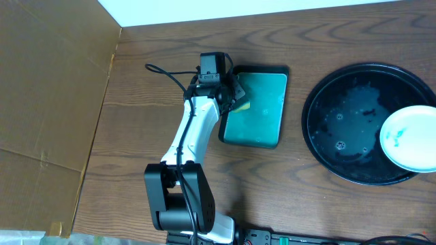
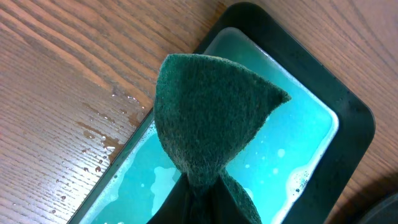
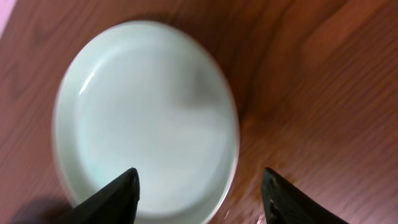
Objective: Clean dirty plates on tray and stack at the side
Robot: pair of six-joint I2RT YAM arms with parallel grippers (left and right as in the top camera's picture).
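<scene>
The left gripper pinches a dark green scouring pad above a rectangular teal tray of soapy water, toward the wooden table's far edge. A round white shallow plate lies on the large round glossy black tray at the right edge. The right gripper (its view is blurred) is spread wide over a second white plate on bare wood.

The bench is dark brown wood grain. The tray at right is glossy black, its plate white, smeared teal. The smaller tray is teal, black-rimmed; the sponge dark green.
</scene>
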